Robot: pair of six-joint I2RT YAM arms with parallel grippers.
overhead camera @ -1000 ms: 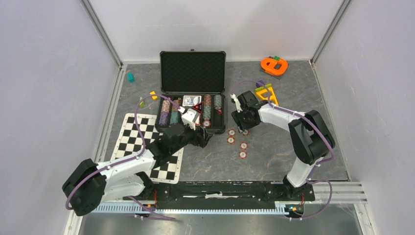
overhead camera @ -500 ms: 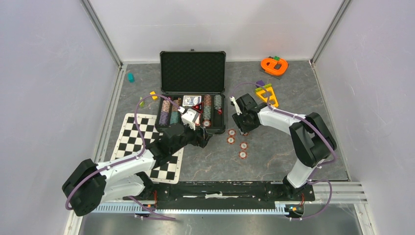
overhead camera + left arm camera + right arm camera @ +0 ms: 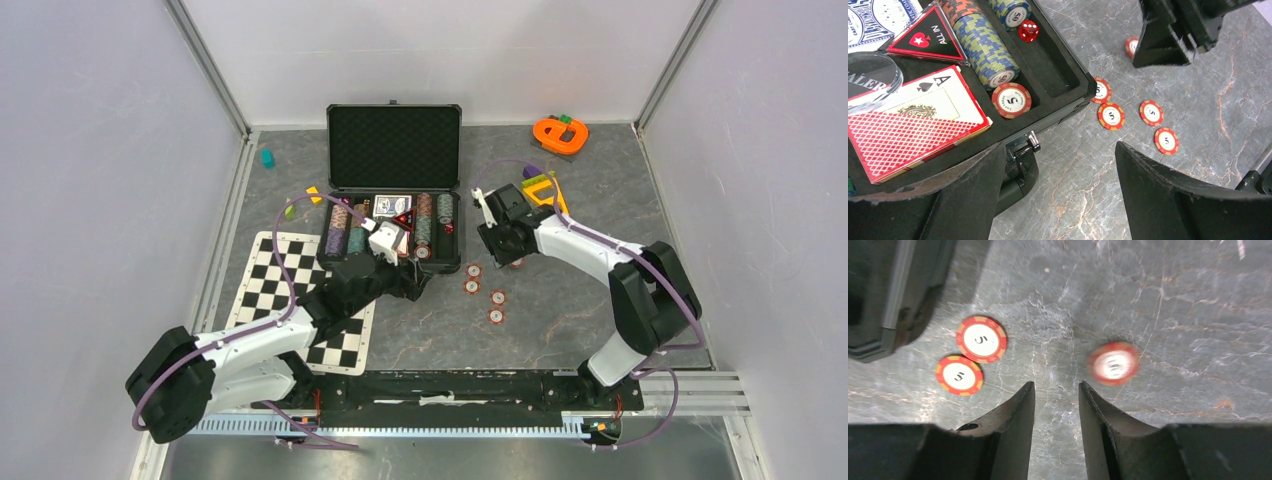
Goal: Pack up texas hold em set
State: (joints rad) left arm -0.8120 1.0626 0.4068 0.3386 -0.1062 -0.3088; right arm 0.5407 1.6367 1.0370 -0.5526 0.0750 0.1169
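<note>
Top external view: left claw (image 3: 1059,148) hangs wide open and empty over the near rim of the black briefcase (image 3: 394,150). The case lies open toward the tabletop's far edge, already holding chip stacks (image 3: 425,220) and a card deck (image 3: 913,125). Four loose chips (image 3: 497,297) wait just right of it. Right claw (image 3: 1056,385), only narrowly parted, grips nothing and sits beside a blurred fifth chip (image 3: 1113,363), probably lining up to collect it.

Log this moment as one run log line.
left gripper: open, over case front edge | right gripper: open, empty, beside blurred loose chip | five chips on table outside case
</note>
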